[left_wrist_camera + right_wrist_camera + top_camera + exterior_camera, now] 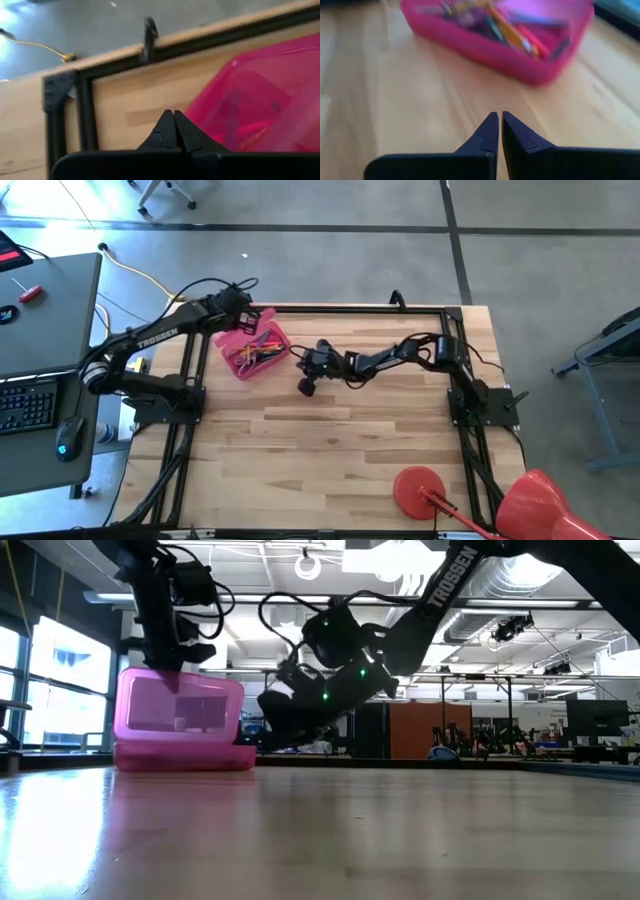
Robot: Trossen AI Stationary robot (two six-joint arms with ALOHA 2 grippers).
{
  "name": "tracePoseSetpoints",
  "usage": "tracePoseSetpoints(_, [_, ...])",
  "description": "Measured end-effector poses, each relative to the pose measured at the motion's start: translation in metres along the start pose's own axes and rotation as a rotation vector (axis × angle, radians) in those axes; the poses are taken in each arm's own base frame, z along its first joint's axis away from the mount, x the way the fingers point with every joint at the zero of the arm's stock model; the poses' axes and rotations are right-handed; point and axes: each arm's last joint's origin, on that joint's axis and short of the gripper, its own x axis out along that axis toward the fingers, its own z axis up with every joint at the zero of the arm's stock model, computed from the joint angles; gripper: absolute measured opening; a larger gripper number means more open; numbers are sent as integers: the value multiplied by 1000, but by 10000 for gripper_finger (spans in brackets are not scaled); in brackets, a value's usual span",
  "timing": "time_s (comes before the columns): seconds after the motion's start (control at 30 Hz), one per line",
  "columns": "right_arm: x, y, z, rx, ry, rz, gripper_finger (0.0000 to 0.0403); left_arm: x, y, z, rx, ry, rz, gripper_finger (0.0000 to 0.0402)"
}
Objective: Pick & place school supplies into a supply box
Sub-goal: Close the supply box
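The pink supply box [250,352] sits flat on the table's far left part; in the low view the supply box [180,730] is a translucent tray. Pencils and pens [262,346] lie inside it, and in the right wrist view the same pencils and pens [512,31] are an orange, yellow, green and pink bundle. My left gripper [174,113] is shut and raised at the box's far left corner [232,330]. My right gripper [500,115] is shut, empty, above bare wood to the right of the box [520,55]. My left gripper points down beside the supply box's far left corner [220,100]. Its shut fingertips [167,122] show over bare wood next to the pink wall. Whether a finger touches that wall, I cannot tell.
A black frame rail [350,310] runs along the table's far edge and down both sides. A red round disc with a handle [418,488] lies near the table's near right corner, with a big red object [535,505] beyond it. Bare wood [320,450] fills the middle.
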Motion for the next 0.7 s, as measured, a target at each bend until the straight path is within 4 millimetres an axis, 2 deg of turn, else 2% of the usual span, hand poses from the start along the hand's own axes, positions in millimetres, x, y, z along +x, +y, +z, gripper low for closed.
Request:
tracePoseSetpoints(0.17, [0,-4,-10,24,100,11,0,-5,-16,-8,58,25,-89,12])
tracePoseSetpoints(0.3, [-4,3,-6,14,90,12,0,-16,-34,-19,101,39,-175,9])
tracePoseSetpoints(0.5, [-31,13,28,-94,-23,-217,0,-35,-56,-47,169,104,-209,12])
tracePoseSetpoints(0.6, [-43,13,52,-122,-126,-206,0,-39,-63,-64,202,146,-141,9])
tracePoseSetpoints(0.7, [-48,4,69,-76,-228,-88,0,-35,-72,-77,217,167,-88,9])
